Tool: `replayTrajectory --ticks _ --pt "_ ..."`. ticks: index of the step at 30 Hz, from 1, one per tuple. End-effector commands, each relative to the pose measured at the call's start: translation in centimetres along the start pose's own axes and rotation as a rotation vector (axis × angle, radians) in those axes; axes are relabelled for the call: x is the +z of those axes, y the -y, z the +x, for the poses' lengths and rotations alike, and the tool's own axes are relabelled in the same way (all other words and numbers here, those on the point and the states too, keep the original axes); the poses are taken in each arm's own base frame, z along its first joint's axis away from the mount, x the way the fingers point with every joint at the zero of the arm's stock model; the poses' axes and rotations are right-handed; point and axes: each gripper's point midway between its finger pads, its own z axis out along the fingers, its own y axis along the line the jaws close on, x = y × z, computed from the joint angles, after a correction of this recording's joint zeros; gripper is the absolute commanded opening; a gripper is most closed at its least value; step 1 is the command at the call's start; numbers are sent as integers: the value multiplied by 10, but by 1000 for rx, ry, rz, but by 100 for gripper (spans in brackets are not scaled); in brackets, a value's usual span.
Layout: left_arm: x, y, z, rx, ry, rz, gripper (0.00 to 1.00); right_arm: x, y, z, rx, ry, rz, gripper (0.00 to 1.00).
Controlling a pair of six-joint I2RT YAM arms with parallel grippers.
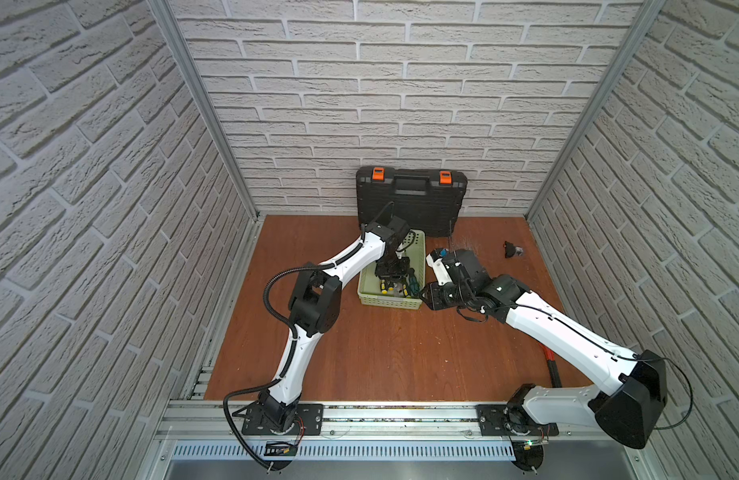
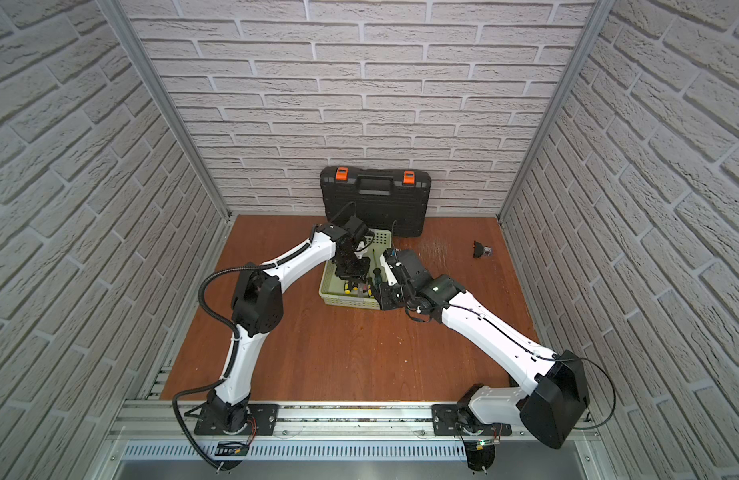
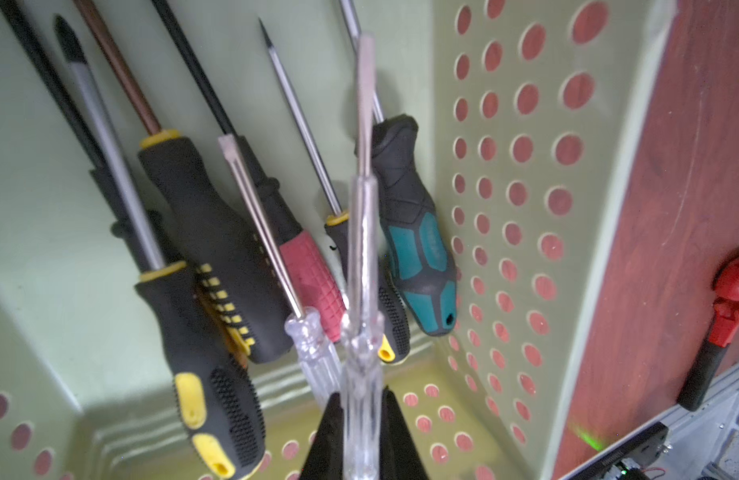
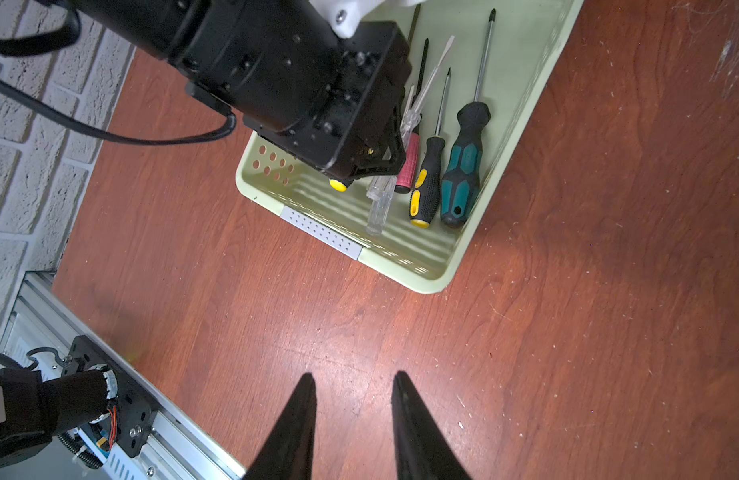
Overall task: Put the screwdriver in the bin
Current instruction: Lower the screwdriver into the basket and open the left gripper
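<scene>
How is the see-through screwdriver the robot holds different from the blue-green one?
The clear screwdriver has a slim see-through handle; the teal screwdriver has a chunky teal-and-black one. The left gripper pinches the clear one; the teal one lies loose in the bin. Both have metal shafts.

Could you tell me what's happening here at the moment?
The left gripper is shut on a clear-handled screwdriver, holding it low over the pale green bin, where several other screwdrivers already lie. It has not let go yet. The right gripper hangs open and empty above the wooden table beside the bin.
</scene>
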Motion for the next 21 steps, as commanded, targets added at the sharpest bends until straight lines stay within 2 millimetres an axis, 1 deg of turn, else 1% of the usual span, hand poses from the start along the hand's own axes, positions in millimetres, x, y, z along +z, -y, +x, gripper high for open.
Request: replayTrajectory --ticks 1,6,10,12,13,14,17,18,21 --pt "15 -8 3 -19 -15 -33 3 -3 -6 -6 -8 37 -31 33" --pt "23 -16 3 -28 -21 -64 5 -5 -2 -4 -15 38 -15 33" --pt "31 -16 4 -29 -32 -62 8 -7 0 -3 -19 40 -6 33" --pt "33 -16 5 -27 -30 -64 12 -7 1 -3 -19 44 0 33" --pt "32 -17 4 -26 -27 -66 19 -8 2 -3 -19 45 3 33" --pt "31 -17 4 -24 -21 -67 26 -9 2 -4 -24 48 7 33" --pt "19 -13 0 -14 19 -65 36 -11 4 -6 -36 52 22 34" --pt "13 -11 -2 -7 36 -63 38 -13 4 -8 -41 57 29 34" --pt "-9 -6 -6 2 84 -55 39 -19 3 -14 -54 69 38 34"
